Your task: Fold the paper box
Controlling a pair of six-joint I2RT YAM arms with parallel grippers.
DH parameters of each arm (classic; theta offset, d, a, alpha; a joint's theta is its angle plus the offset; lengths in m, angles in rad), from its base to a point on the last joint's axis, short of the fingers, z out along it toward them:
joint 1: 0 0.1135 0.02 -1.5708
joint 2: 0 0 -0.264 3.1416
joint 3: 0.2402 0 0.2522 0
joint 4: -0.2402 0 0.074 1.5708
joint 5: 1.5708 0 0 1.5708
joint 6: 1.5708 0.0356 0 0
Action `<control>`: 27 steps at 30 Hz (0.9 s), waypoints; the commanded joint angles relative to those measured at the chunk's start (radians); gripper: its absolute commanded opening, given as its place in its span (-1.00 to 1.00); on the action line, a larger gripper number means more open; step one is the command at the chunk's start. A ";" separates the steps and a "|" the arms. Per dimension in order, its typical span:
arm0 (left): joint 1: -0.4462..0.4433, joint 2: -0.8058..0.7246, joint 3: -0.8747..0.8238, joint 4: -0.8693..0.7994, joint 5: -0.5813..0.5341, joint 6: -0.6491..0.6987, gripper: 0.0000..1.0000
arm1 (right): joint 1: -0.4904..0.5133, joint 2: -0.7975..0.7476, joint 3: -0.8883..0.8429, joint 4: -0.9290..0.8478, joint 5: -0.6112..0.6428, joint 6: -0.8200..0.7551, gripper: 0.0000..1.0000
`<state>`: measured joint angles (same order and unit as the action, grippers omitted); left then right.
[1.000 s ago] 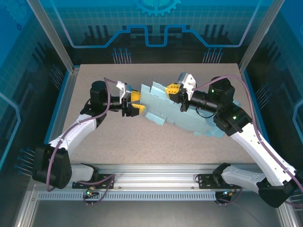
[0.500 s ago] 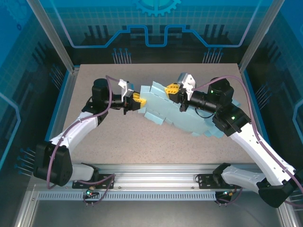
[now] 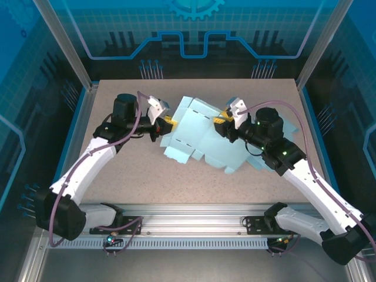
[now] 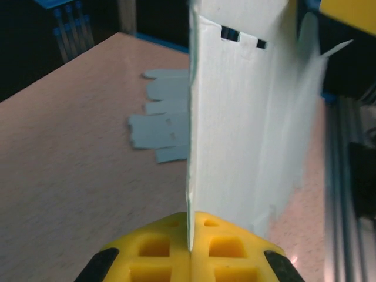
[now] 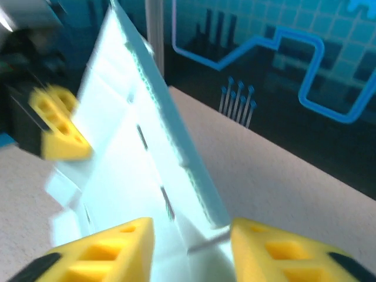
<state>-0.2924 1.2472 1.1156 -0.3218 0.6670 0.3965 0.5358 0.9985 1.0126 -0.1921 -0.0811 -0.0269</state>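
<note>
So the paper box (image 3: 202, 132) is a light-blue cut-out sheet, lifted off the worktop (image 3: 135, 176) and strung between the two sets of jaws. The left jaws are clamped right down on its edge. In the left wrist view the yellow pads (image 4: 158, 255) meet, with the thin card edge nipped in the seam between them, and the sheet stands upright straight out in front of those jaws. Past them and off to one side, some tabbed flaps (image 4: 161, 126) of the same colour lie flat on the worktop. Can't tell from that view whether they're joined to the raised panel.

The right jaws are a different story. Their pads (image 5: 106, 249) stand well apart, a folded ridge of the box runs out from the gap between them, and neither pad looks pressed onto the card. So they're parted, not gripping. From above, the box hangs well above the worktop between the two sets of jaws.
</note>
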 commanded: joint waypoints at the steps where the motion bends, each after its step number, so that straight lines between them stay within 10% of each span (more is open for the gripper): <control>1: -0.038 -0.035 0.081 -0.275 -0.246 0.159 -0.99 | -0.018 -0.021 -0.032 -0.059 0.125 0.107 0.08; 15: -0.087 0.122 0.349 -0.559 -0.553 0.450 -1.00 | -0.172 0.034 0.070 -0.325 0.211 0.392 0.49; 27: -0.093 0.027 0.543 -0.702 -0.394 0.562 -1.00 | -0.229 0.038 0.081 -0.331 0.158 0.416 0.72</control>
<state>-0.3763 1.3491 1.6215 -0.9627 0.1761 0.9092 0.3229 1.0428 1.0603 -0.5037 0.0948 0.3737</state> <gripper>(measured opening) 0.059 0.840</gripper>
